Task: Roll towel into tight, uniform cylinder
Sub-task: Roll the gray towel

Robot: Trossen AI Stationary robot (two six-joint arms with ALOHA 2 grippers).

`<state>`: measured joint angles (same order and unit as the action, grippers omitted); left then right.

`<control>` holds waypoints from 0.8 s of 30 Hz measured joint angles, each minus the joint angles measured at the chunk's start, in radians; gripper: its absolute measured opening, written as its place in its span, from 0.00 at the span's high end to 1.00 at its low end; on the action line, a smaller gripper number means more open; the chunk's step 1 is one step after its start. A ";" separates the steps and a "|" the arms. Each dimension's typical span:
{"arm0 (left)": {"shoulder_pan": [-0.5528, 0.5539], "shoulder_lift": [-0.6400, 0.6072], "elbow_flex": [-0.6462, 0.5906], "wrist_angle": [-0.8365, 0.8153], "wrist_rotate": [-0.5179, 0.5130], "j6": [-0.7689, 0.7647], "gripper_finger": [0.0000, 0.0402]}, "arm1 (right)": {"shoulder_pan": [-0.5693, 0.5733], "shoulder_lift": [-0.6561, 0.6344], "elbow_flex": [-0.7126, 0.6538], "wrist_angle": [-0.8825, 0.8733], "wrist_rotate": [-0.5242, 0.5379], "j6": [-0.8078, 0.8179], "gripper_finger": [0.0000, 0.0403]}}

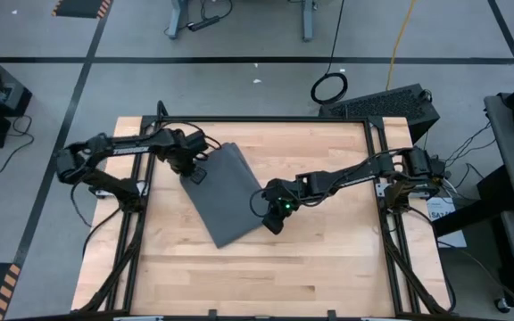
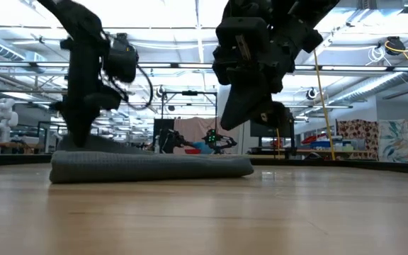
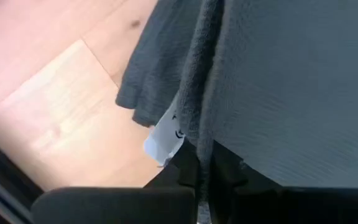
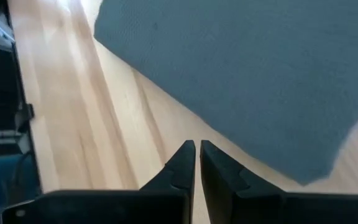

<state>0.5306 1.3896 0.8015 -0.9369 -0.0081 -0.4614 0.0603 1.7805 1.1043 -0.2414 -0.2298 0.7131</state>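
The dark grey towel (image 1: 230, 192) lies as a folded, slanted rectangle on the wooden table (image 1: 328, 267), left of its middle. It lies flat and low in the low view (image 2: 151, 166). Its small white tag (image 3: 163, 140) sticks out at the edge near my left gripper. My left gripper (image 1: 196, 174) is shut on the towel's left edge. My right gripper (image 1: 273, 218) is shut and empty. It hovers above the table (image 2: 268, 117) just off the towel's right near edge (image 4: 241, 68). My left gripper pinches a raised fold of the towel's edge (image 3: 197, 134) between its two fingers, right beside the white tag. The fingers come from above, pointing nearly straight down. How many layers they hold, I cannot tell. The rest of the towel lies flat on the table.
Bare wood lies open along the near side (image 1: 266, 285) and at the right (image 1: 346, 232) of the table. Black frame rails (image 1: 386, 223) run along the table's edges. A black box (image 1: 391, 102) stands beyond the far right corner.
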 joint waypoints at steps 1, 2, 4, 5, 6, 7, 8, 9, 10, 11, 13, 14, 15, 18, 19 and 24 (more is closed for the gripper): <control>-0.006 -0.021 0.011 -0.013 0.003 -0.002 0.97 | 0.002 0.004 0.001 0.007 0.001 -0.017 0.96; -0.010 -0.042 0.024 -0.021 0.007 -0.003 0.97 | 0.005 0.012 0.001 0.006 0.007 -0.031 0.96; -0.016 -0.067 0.045 -0.014 0.007 -0.003 0.97 | 0.009 0.038 0.001 0.034 0.025 -0.040 0.96; -0.014 -0.074 0.053 -0.008 0.006 0.002 0.97 | 0.009 0.054 0.001 0.052 0.027 -0.044 0.96; -0.014 -0.075 0.061 -0.002 0.005 0.008 0.98 | 0.010 0.068 0.001 0.066 0.026 -0.045 0.96; -0.011 -0.075 0.064 0.013 0.004 0.022 0.98 | 0.010 0.085 0.000 0.087 0.026 -0.044 0.96; -0.007 -0.074 0.065 0.029 0.005 0.034 0.98 | 0.010 0.098 0.000 0.114 0.025 -0.041 0.96; -0.006 -0.072 0.065 0.038 0.006 0.045 0.98 | 0.010 0.107 0.000 0.136 0.026 -0.040 0.96; -0.005 -0.067 0.065 0.045 0.011 0.049 0.98 | 0.009 0.114 0.000 0.156 0.026 -0.038 0.96; -0.005 -0.061 0.065 0.051 0.019 0.052 0.98 | 0.007 0.116 0.000 0.183 0.026 -0.038 0.96; -0.005 -0.056 0.064 0.050 0.034 0.057 0.98 | 0.005 0.116 0.000 0.237 0.043 -0.035 0.97; -0.005 -0.058 0.064 0.052 0.042 0.057 0.98 | 0.003 0.116 0.000 0.269 0.052 -0.035 0.97; -0.005 -0.060 0.064 0.059 0.051 0.058 0.98 | 0.000 0.116 0.000 0.304 0.063 -0.037 0.98; -0.007 -0.057 0.070 0.071 0.064 0.068 0.98 | -0.008 0.117 0.000 0.369 0.130 -0.032 1.00; -0.007 -0.058 0.078 0.074 0.064 0.086 0.98 | -0.011 0.126 0.000 0.377 0.158 -0.021 1.00; -0.004 -0.058 0.117 0.143 0.056 0.165 0.98 | -0.023 0.209 -0.001 0.360 0.125 0.054 1.00</control>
<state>0.5269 1.3315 0.9183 -0.7935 0.0475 -0.2963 0.0369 1.9892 1.1037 0.1183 -0.1047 0.7671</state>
